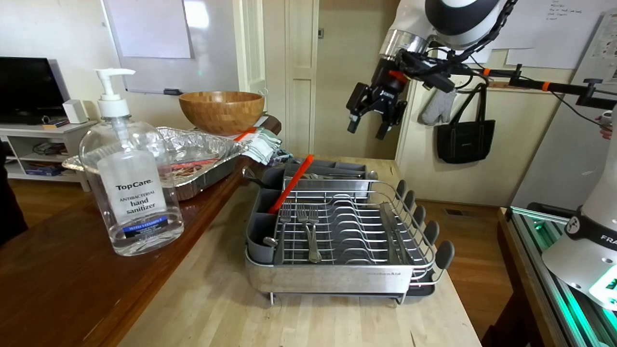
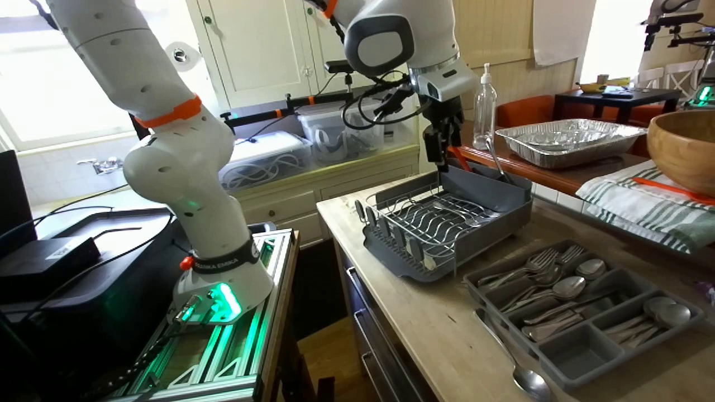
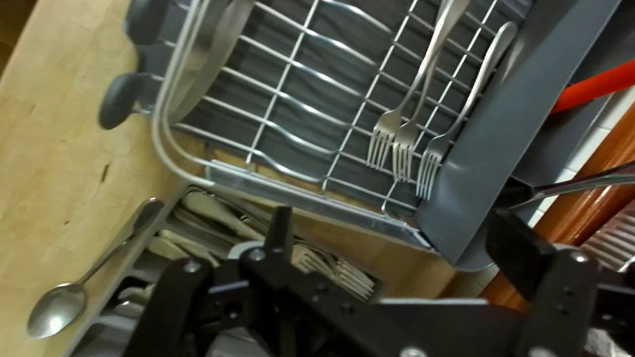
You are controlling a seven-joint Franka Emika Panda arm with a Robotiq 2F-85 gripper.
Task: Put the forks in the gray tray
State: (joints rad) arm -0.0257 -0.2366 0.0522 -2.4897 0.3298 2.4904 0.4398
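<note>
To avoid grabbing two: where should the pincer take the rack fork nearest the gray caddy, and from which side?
Mid-handle of that fork, probably straight down from above, with the open pincer straddling it crosswise. Its slim handle lies apart from the two crossed forks in the rack. The caddy wall runs close beside it, leaving a tight gap.

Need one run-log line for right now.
dish rack: three forks lying inside | cutlery tray: more forks, plus spoons | counter: loose spoon | jaws: open, empty, clear of both
</note>
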